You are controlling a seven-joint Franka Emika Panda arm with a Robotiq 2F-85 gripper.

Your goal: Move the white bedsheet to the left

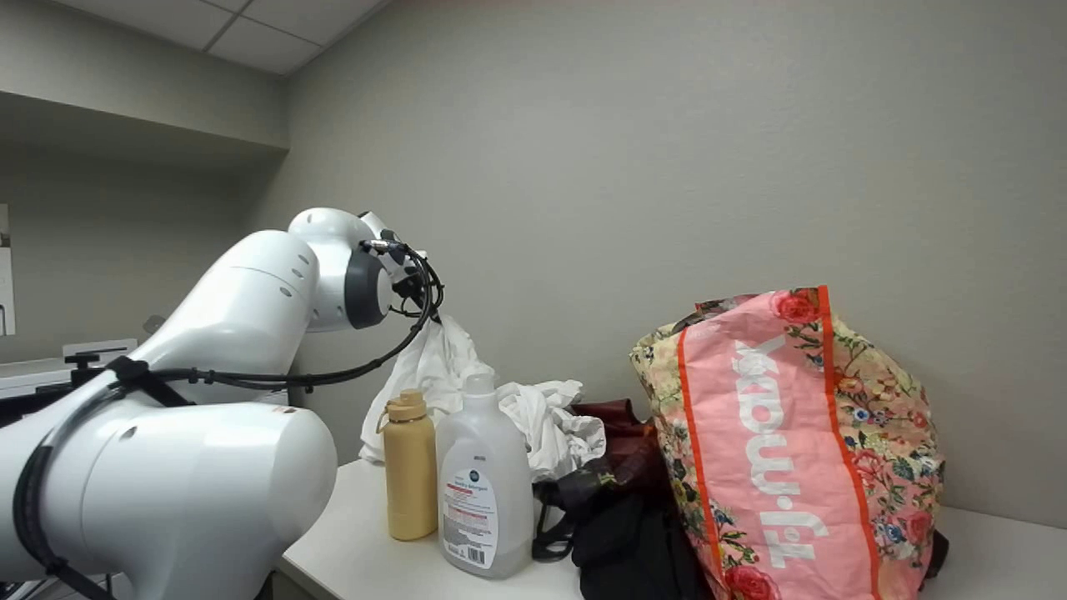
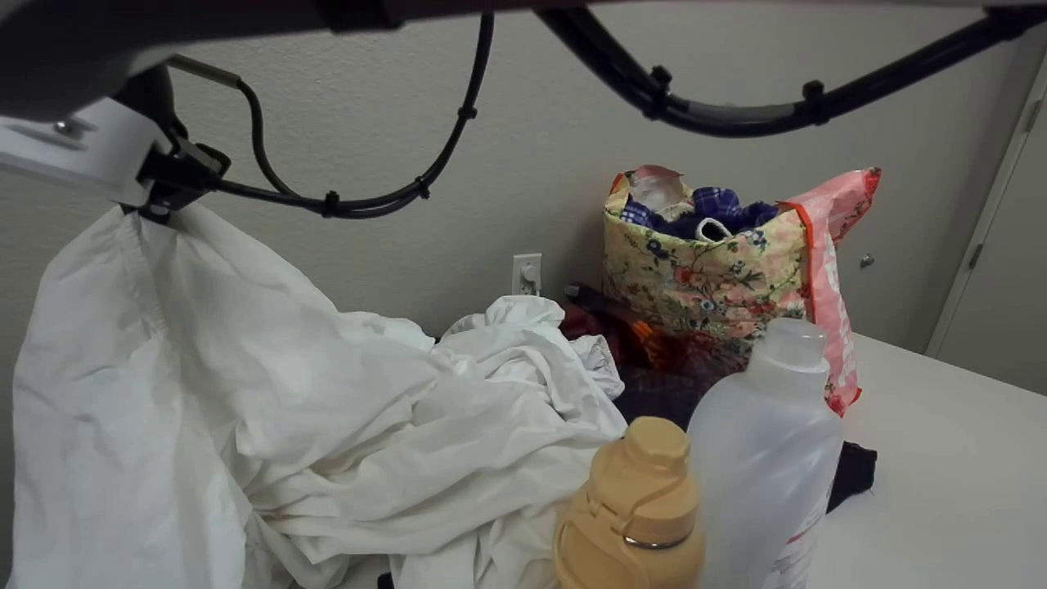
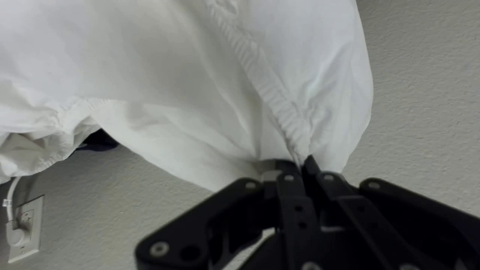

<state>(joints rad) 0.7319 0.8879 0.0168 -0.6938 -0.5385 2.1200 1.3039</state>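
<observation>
The white bedsheet [image 1: 435,357] hangs from the gripper in both exterior views. Its raised part drapes down on one side, and the rest lies bunched in a crumpled pile on the table, as an exterior view shows [image 2: 458,458]. My gripper [image 2: 151,214] is high above the table and shut on an upper part of the sheet. In the wrist view the fingertips [image 3: 301,165] pinch the bedsheet [image 3: 180,93] at a gathered elastic seam. The sheet spreads out beyond the fingers. In an exterior view the fingertips are partly hidden by cables.
A yellow bottle [image 1: 411,475] and a clear detergent bottle [image 1: 483,492] stand close beside the sheet. A floral pink bag [image 1: 775,450] with clothes stands farther along the table [image 1: 1000,542]. Dark items [image 1: 633,533] lie between. The wall with an outlet [image 2: 526,274] is behind.
</observation>
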